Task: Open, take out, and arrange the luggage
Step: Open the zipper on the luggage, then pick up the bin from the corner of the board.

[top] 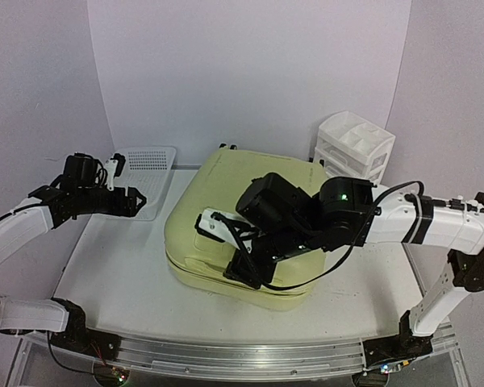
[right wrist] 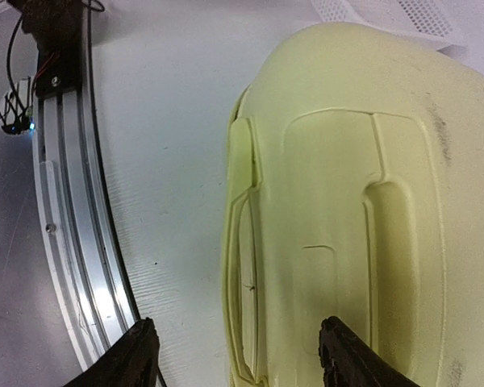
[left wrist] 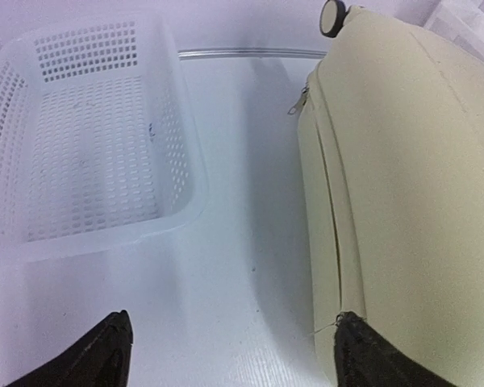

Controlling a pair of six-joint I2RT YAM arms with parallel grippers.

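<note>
**Item record: 1 suitcase, closed, laid flat at mid-table, with 2 arms in attendance**

Principal item. The luggage (top: 218, 189) (left wrist: 419, 177) (right wrist: 347, 161), a pale yellow-green hard shell with rounded corners, was found lying flat near the middle of the white table (top: 121, 274) (left wrist: 242, 201) (right wrist: 169, 145). The lid was shut. The zip seam was seen running along its left side, and a small metal zip pull (left wrist: 297, 103) was hanging near the far corner. 1 dark-rimmed wheel (left wrist: 332, 16) was noted at the far end. A long moulded recess (right wrist: 387, 226) was recorded in the top face, and faint dark scuffs were seen on the shell toward the far side.

Left gripper (top: 135, 203) (left wrist: 234, 355). It was held above the table, to the left of the luggage and apart from it. Its 2 black fingers were spread wide, with only bare table between them.

Right gripper (top: 246, 272) (right wrist: 238, 359). It was positioned over the middle of the near edge of the luggage. Its fingers were spread wide, 1 over the table and 1 over the lid, and nothing was gripped. Contact with the shell could not be judged.

Other items. A white mesh basket (top: 149, 165) (left wrist: 177, 153) was placed at the far left, just beside the luggage without touching it. A white drawer organizer (top: 355, 149) (left wrist: 468, 20) was stood at the far right, behind the luggage. An aluminium rail (top: 226, 355) (right wrist: 64, 201) was fixed along the near table edge.
</note>
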